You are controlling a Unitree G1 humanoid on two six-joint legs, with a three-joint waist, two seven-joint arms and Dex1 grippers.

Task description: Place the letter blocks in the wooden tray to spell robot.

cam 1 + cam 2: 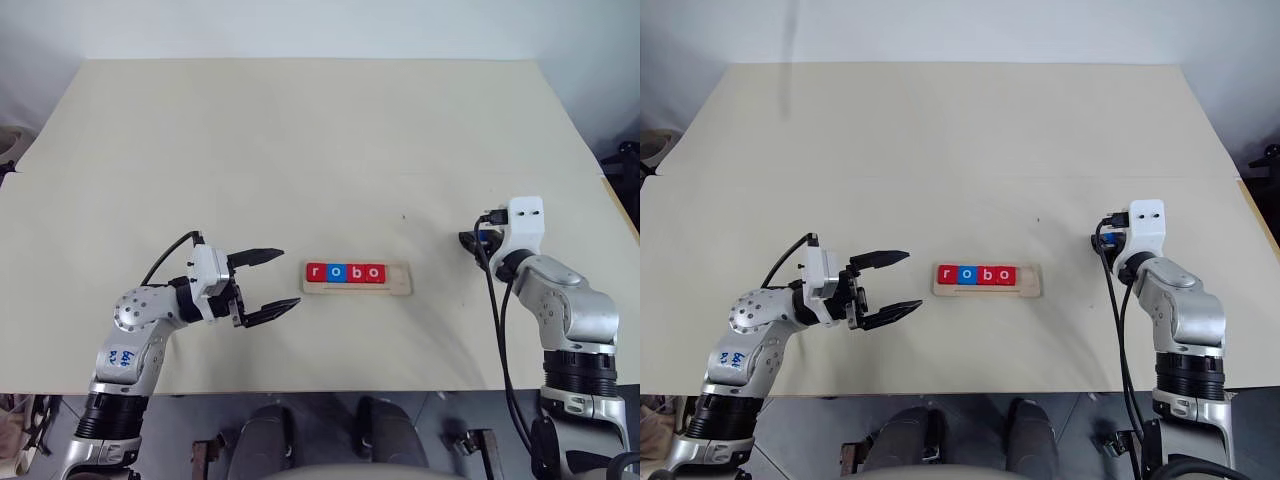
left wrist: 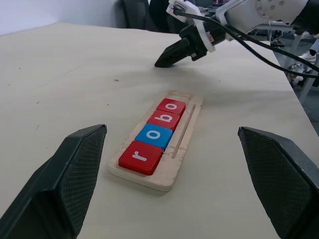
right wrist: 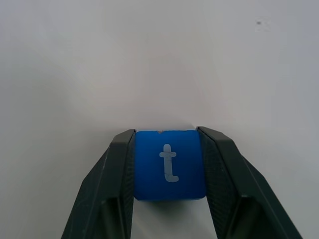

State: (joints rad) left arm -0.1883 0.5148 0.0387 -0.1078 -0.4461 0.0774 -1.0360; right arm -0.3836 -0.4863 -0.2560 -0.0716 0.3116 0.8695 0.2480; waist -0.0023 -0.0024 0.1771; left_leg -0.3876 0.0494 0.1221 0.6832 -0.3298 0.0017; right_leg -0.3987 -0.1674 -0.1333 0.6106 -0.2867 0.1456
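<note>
Pale and bare, the counter [image 1: 300, 150] carries little besides the wooden tray [image 1: 357, 288], which lies near the front edge between the two arms. Four letter blocks already sit side by side in it — a red r [image 1: 317, 272], a blue o [image 1: 336, 272], a red b [image 1: 355, 272] and a red o [image 1: 374, 272] — touching one another and reading "robo" from the robot's left. One slot at the tray's right end is bare wood, so the word lacks only its last letter. That letter is the blue t block [image 3: 169, 164], which is held up off the counter well to the right of the tray, letter up, with the right gripper [image 3: 169, 169] set around it: one black finger against each side, the jaws closed onto the block, as far as the wrist view shows. It looks raised rather than seated on the surface, so the carry leftward and the drop into the empty end slot are left to do. The left gripper [image 1: 262, 287] hovers just to the left of the tray, jaws spread wide and holding nothing. By my reading the task is four-fifths done — one tile to go.
</note>
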